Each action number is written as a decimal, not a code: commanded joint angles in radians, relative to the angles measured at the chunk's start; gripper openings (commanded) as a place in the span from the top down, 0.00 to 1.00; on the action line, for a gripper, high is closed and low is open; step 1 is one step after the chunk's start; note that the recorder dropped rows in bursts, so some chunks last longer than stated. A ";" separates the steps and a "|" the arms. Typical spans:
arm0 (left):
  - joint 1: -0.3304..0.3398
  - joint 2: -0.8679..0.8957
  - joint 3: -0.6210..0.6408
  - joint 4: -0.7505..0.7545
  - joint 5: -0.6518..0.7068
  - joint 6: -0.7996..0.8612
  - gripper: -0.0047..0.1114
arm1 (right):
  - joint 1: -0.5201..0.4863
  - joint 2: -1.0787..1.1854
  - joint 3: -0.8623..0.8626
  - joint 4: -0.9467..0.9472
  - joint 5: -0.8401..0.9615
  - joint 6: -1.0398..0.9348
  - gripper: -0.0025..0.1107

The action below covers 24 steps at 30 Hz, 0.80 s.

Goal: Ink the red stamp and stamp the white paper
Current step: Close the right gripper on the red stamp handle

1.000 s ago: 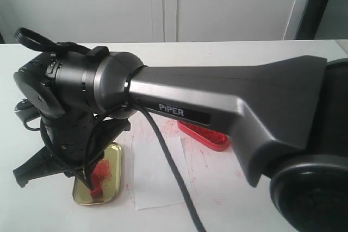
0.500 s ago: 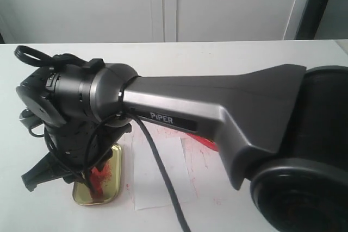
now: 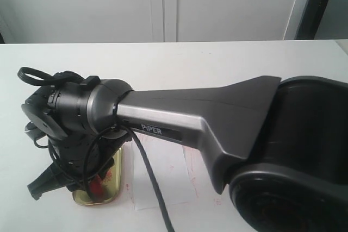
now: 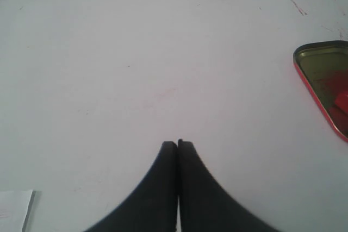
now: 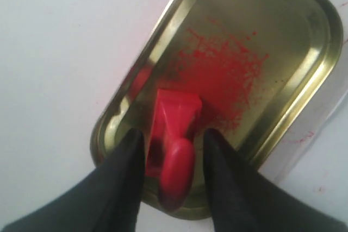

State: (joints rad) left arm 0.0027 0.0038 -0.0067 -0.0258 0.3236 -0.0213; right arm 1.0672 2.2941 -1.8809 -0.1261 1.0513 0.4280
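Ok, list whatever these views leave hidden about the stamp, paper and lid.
Exterior view: the right arm covers part of the white paper; any stamped mark is unseen.
Left wrist view: the gold tin lid is cut off by the picture's edge.
Right wrist view: the red stamp hides its own printing face.

One red stamp (image 5: 173, 134), one gold lid (image 5: 304, 69), one white paper (image 3: 176, 180).
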 commanded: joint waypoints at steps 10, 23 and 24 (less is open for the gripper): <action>-0.003 -0.004 0.007 0.001 0.009 -0.001 0.96 | 0.002 0.002 -0.003 -0.010 0.021 0.030 0.98; -0.003 -0.004 0.007 0.001 0.009 -0.001 0.96 | 0.002 -0.033 -0.003 -0.008 0.023 0.047 0.98; -0.003 -0.004 0.007 0.001 0.009 -0.001 0.96 | 0.002 -0.045 -0.003 -0.008 0.025 0.047 0.98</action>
State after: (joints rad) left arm 0.0027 0.0038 -0.0067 -0.0258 0.3236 -0.0213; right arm 1.0672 2.2859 -1.8809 -0.1280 1.0663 0.4689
